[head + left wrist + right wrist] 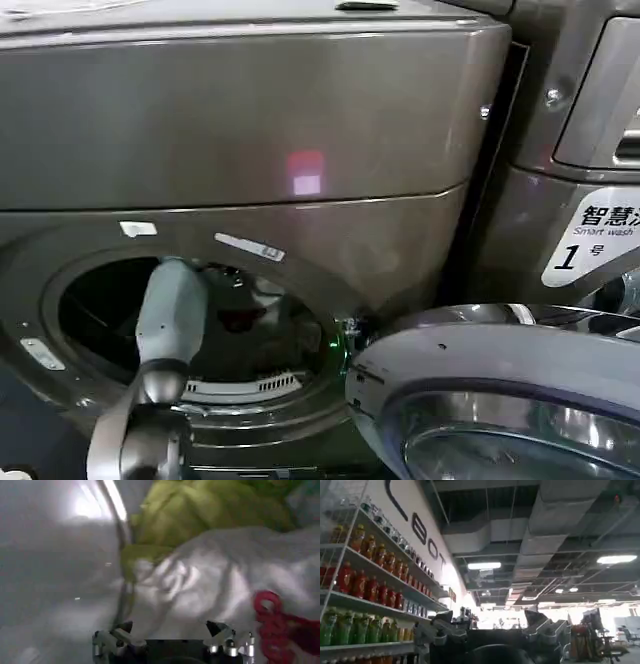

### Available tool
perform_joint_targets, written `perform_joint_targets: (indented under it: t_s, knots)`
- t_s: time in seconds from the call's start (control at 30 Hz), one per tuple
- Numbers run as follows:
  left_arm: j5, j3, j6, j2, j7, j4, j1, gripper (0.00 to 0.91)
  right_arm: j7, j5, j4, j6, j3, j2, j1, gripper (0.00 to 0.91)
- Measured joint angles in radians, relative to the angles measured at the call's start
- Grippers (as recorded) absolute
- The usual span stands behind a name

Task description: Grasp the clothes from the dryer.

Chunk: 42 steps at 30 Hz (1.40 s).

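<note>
The bronze-brown dryer [250, 120] stands in front of me with its round porthole [90, 310] open. My left arm [170, 310] reaches through it into the dark drum. Inside, the clothes [210, 580] lie as a heap of white-grey fabric, with a lime-green piece [200, 510] behind it and a red piece [270, 625] at one side. The left gripper [170, 629] is open, its fingertips spread right at the white fabric with nothing clamped. Away from the dryer, my right gripper [489, 616] is open and empty, pointing up toward a ceiling.
The dryer's grey glass-windowed door [500, 390] hangs open at the lower right, close to the porthole. A like machine with a white "1" sticker [590, 240] stands to the right. The shiny drum wall [50, 570] curves beside the heap. Shelves of bottles [365, 590] are near the right arm.
</note>
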Motion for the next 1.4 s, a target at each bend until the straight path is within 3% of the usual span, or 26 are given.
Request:
perform_joint_targets:
  t_s: [0.63, 1.4]
  knots:
    - [-0.023, 0.005, -0.074, 0.032, 0.185, 0.142, -0.074, 0.907, -0.001, -0.012, 0.003, 0.003, -0.015, 0.007, 0.006, 0.907]
    - [-0.115, 0.002, -0.053, 0.039, 0.213, 0.323, -0.092, 0.907, -0.001, -0.021, -0.002, 0.010, -0.031, 0.004, 0.013, 0.907]
